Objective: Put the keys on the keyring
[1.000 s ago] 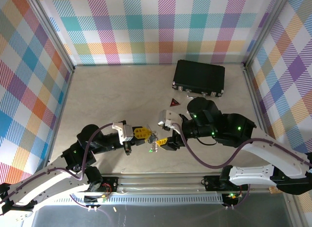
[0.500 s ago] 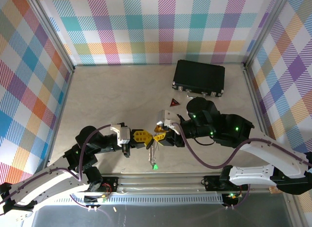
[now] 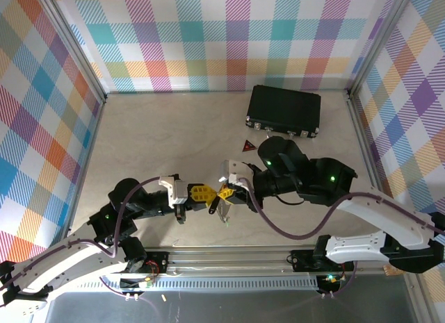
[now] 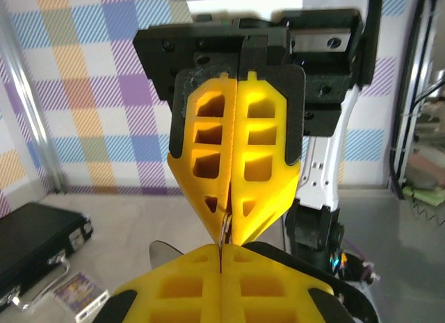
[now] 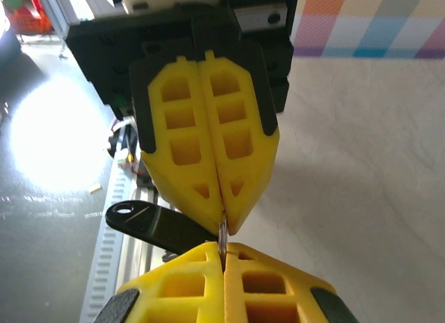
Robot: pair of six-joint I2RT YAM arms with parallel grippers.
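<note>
Near the front of the worktop (image 3: 160,142), right between the two arms, the left jaws and the right jaws meet tip to tip. Both are yellow, and both are closed tight. The left arm (image 3: 139,201) comes in from the left and the right arm (image 3: 306,177) comes in from the right. In both wrist views a thin silver bit is pinched where the tips meet. It looks like part of the keyring (image 3: 222,209), and both jaws grip it. From above, the keyring hangs as a small pale loop just under the tips. I cannot tell if it touches the worktop. The green key (image 3: 227,221) shows as a tiny green spot at the near end of the loop. The black key (image 5: 149,224) sticks out sideways just beside the tips in the right wrist view, with a small hole in its head. I cannot tell if either key is on the keyring. A black case (image 3: 284,111) lies flat at the back of the worktop, well apart from the jaws. A dark red triangle (image 3: 247,146) lies just in front of it. A small card (image 4: 78,294) lies beside the case in the left wrist view.
</note>
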